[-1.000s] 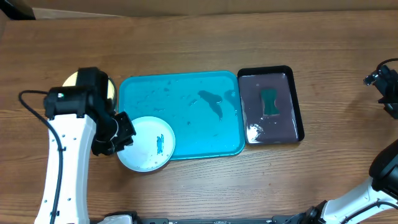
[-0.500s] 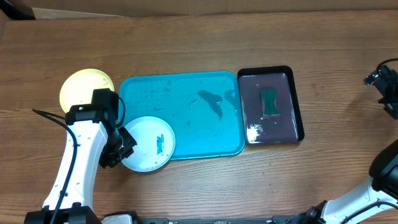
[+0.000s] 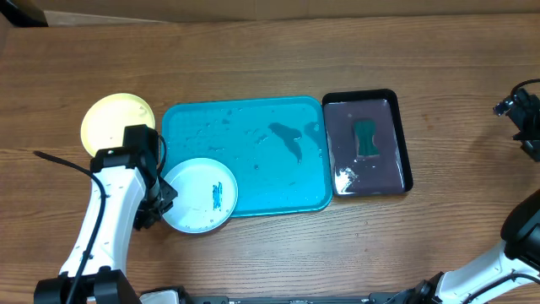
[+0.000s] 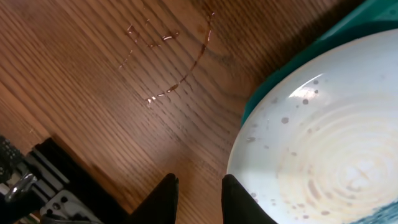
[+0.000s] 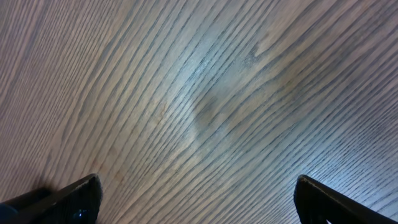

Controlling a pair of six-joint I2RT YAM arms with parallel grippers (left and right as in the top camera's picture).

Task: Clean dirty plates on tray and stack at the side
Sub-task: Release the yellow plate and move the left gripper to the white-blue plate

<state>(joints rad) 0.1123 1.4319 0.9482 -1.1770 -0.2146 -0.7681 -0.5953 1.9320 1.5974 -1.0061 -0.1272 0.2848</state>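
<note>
A white plate with a teal smear lies over the front-left corner of the turquoise tray, its rim out over the table. In the left wrist view that plate is speckled with small spots. My left gripper is at the plate's left edge. Its jaws stand slightly open with only bare wood between them, and the right finger sits by the rim. A yellow-green plate rests on the table to the left of the tray. My right gripper hangs wide open over bare wood.
A black tray with a green sponge sits right of the turquoise tray. The turquoise tray is wet, with a dark puddle. A water ring marks the wood by the white plate. My right arm is at the far right edge.
My left arm has drawn back toward the table's front, uncovering the yellow-green plate. The white plate has stayed in place. The right arm has not moved.
</note>
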